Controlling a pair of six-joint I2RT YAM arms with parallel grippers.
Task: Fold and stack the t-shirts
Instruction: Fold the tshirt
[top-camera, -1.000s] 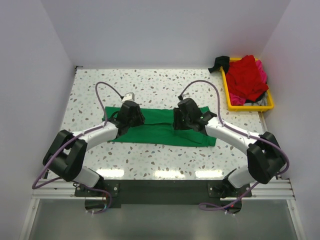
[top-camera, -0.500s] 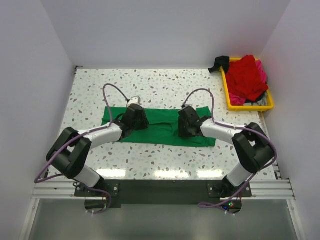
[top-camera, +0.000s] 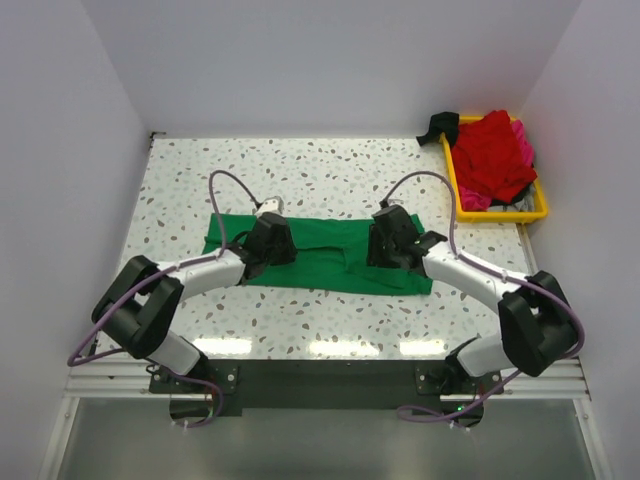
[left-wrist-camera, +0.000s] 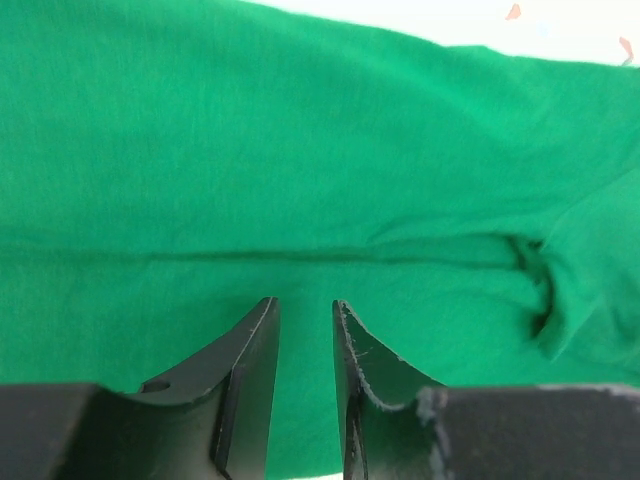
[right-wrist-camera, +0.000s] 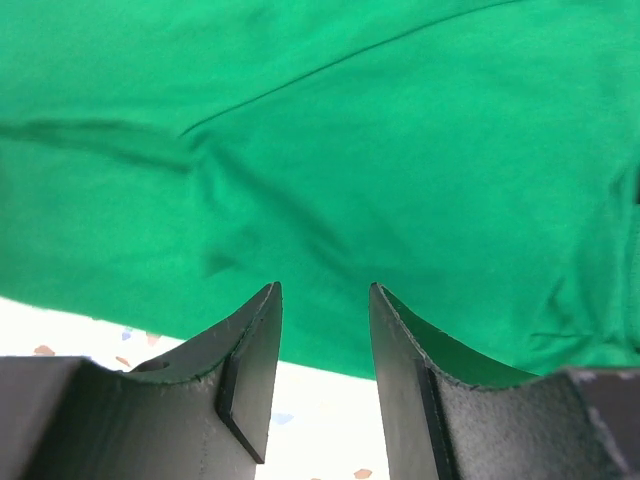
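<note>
While the green t-shirt (top-camera: 320, 262) lay left-to-right, left pincer (left-wrist-camera: 304, 308) and right pincer (right-wrist-camera: 325, 292) hung over opposite halves, both parted, empty.

A speckled terrazzo-patterned counter (top-camera: 300, 170) is sitting inside a plain white booth. A pale back wall (top-camera: 330, 60) is rising behind it, while a left wall (top-camera: 60, 150) and a right wall (top-camera: 600, 130) are closing in at the sides. Overhead light is glaring in bright patches (top-camera: 330, 347) along the counter's near edge, where a metal rail (top-camera: 550, 378) is running across.
</note>
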